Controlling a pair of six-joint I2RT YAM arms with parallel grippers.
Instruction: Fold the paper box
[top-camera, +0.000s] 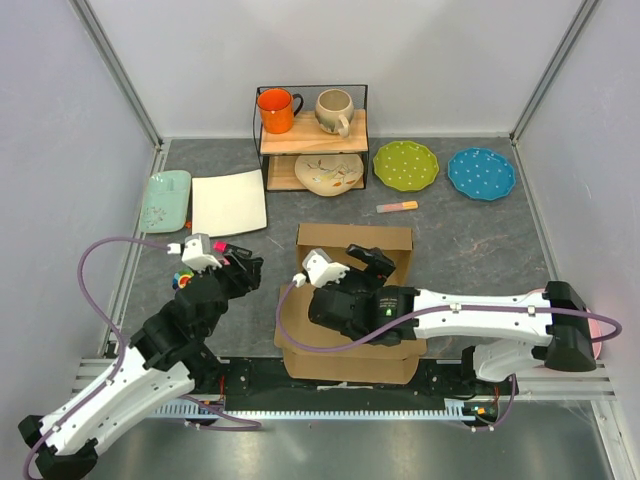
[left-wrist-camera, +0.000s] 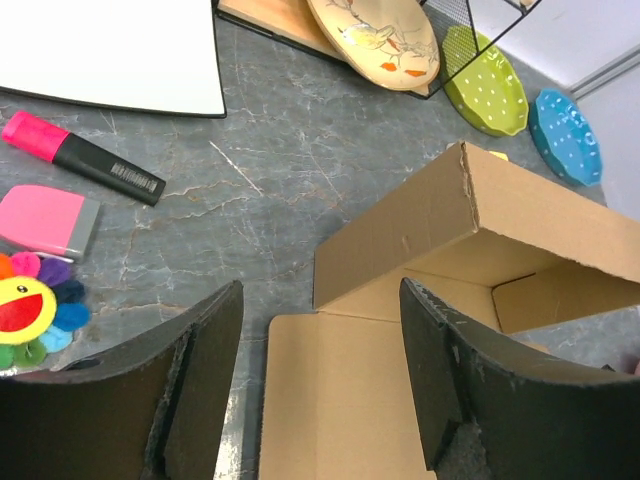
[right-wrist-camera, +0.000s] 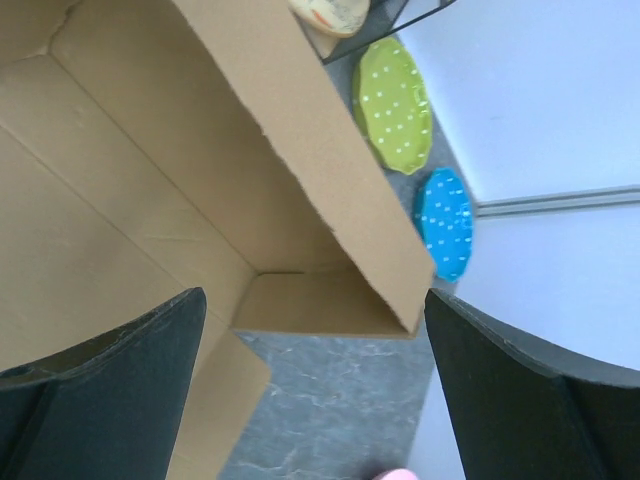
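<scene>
Your left claw (top-camera: 238, 266) hangs just off the left edge of the paper box (top-camera: 345, 362), tilted toward it, with its jaws spread and nothing between them. In its wrist view the left corner of the flat cardboard sheet shows in the gap between the two dark fingers (left-wrist-camera: 200, 390), but neither finger touches it. The box lies in the middle of the table (top-camera: 480, 250), close to the arm bases, so from this claw it is to the right and slightly nearer. Its flat sheet runs from the near edge of the table away from you. At the far end a raised wall (top-camera: 355, 238) crosses from side to side, so the fold lines you care about run left to right there and near to far along the sides. Your right claw (top-camera: 368, 258) has reached across from the right and sits over the box itself, just in front of that raised wall. It is also wide open and empty, and its wrist view shows the wall's top edge and a short corner tab (right-wrist-camera: 310, 305) between its fingers. The right claw is therefore the nearer one for the far wall, and the left claw looks better placed for the left side flap.
</scene>
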